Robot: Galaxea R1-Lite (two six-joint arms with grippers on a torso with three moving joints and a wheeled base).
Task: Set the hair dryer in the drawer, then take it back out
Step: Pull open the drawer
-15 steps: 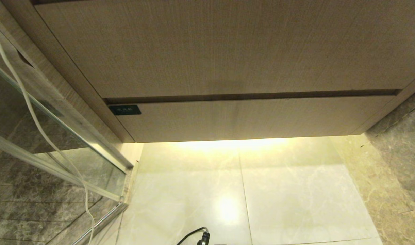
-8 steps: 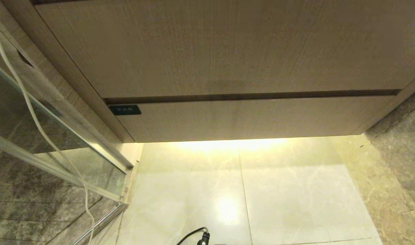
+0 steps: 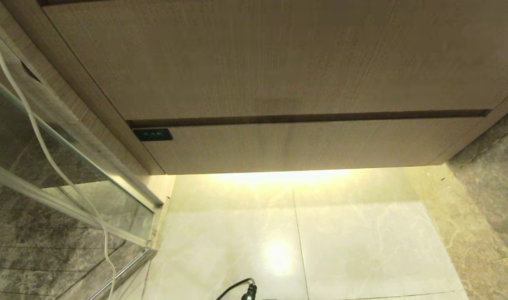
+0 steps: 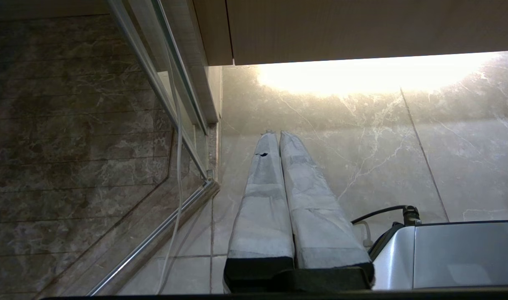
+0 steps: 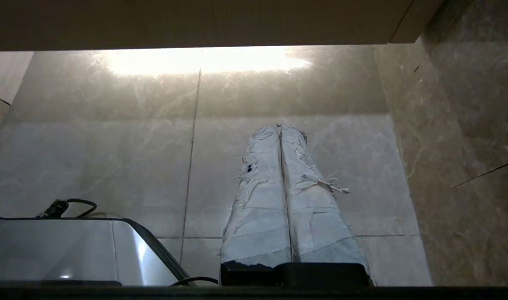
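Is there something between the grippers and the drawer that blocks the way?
Nothing visible does. The drawer is shut, with only bare floor before it. Both grippers, left and right, are shut and hold nothing.

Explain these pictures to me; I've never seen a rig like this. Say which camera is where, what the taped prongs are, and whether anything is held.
A two-armed wheeled robot faces a wooden cabinet. The head camera looks down at the closed drawer with its small dark label, a taller panel above it and the tiled floor below. The other two pictures come from wrist cameras. The taped prongs are fingers: the left gripper and the right gripper, both shut, empty, hanging low over the floor. No hair dryer shows anywhere.
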